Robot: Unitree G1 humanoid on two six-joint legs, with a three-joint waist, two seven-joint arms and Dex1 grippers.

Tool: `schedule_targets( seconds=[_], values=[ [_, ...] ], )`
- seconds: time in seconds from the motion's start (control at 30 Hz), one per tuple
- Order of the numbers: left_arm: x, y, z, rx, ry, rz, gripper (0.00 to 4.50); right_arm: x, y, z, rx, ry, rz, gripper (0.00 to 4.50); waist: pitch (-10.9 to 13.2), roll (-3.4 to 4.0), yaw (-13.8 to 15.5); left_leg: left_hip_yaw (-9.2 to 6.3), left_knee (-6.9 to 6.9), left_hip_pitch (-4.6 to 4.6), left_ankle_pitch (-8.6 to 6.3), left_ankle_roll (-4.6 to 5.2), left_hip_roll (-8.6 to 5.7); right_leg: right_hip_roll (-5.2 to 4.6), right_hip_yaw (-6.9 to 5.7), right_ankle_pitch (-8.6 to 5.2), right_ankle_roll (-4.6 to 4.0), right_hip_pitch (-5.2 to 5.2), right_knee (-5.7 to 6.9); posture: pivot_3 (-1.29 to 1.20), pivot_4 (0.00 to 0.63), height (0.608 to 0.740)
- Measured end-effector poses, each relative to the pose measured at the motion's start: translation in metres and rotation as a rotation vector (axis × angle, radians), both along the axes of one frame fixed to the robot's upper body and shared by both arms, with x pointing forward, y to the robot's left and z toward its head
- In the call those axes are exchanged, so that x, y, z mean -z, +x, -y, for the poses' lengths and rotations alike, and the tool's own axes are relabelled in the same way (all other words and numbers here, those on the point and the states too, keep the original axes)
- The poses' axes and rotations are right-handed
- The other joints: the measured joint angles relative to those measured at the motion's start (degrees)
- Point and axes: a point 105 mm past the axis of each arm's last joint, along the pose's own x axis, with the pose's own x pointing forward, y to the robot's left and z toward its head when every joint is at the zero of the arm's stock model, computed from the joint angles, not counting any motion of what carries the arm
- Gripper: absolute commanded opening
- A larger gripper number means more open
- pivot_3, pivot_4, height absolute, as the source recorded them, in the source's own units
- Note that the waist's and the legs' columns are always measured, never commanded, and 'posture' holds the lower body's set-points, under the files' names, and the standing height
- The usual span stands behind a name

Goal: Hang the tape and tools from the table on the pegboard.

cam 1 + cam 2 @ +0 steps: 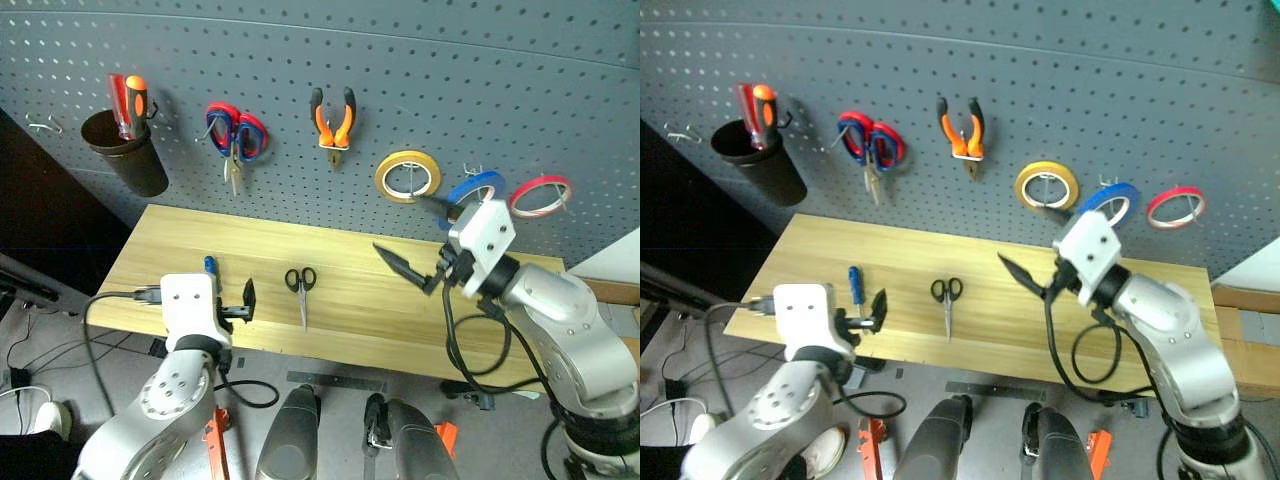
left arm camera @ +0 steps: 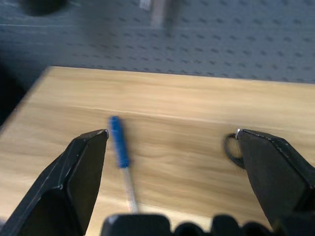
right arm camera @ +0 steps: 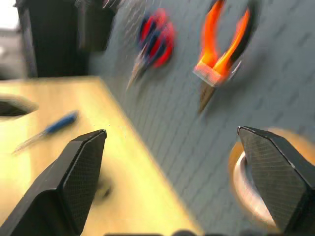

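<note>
Blue tape [image 1: 476, 189] and pliers [image 1: 333, 121] already hang on the pegboard [image 1: 400, 70]; left to do: blue-handled screwdriver [image 1: 854, 284] near the desk's left end, and black-handled scissors [image 1: 301, 285] about mid-desk, both flat on the desk [image 1: 350, 300]; left gripper [image 1: 240, 303] at the front-left edge, fingers spread wide, nothing held, screwdriver lying just beyond the left finger in the wrist view; right gripper [image 1: 412, 268] above the right half of the desk, fingers also wide apart and empty.

Risks, as judgement: screwdriver is thin and round, so fingers closing off-centre could roll it away or push it toward the left end; its shaft points to the front edge, a nudge might send it off; scissors lie flat, low profile, fingers may scrape the desk and skid them instead of catching; hanging step is tight, since the yellow tape [image 1: 407, 176], red tape [image 1: 540, 195] and red-and-blue scissors [image 1: 236, 134] crowd the hooks and a swinging arm could knock a hung item down; right arm's cable over the desk's front right part may snag.
</note>
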Motion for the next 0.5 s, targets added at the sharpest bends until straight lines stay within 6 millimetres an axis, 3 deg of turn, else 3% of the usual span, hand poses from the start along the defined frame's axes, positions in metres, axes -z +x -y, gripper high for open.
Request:
schedule_targets(
  seconds=[0.3, 0.5],
  values=[
    [0.032, 0.057, 0.010, 0.077, -0.012, -0.106, 4.50, 0.031, -0.012, 0.000, -0.092, -0.062, -0.196, 4.42, -0.70, -0.28, -4.82, 0.02, -0.03, -0.03, 0.02, 0.00, -0.01, 0.01, 0.00, 0.02, 0.02, -0.03, 0.02, 0.06, 0.251, 0.740],
    [0.049, 0.062, 0.010, 0.043, -0.014, -0.185, 4.50, 0.031, -0.012, -0.005, -0.153, -0.045, -0.247, 4.42, -0.78, -0.42, -6.40, 0.00, -0.04, -0.07, 0.01, 0.00, -0.06, -0.02, 0.02, 0.03, 0.03, -0.04, -0.01, 0.04, 0.256, 0.740]
  ],
)
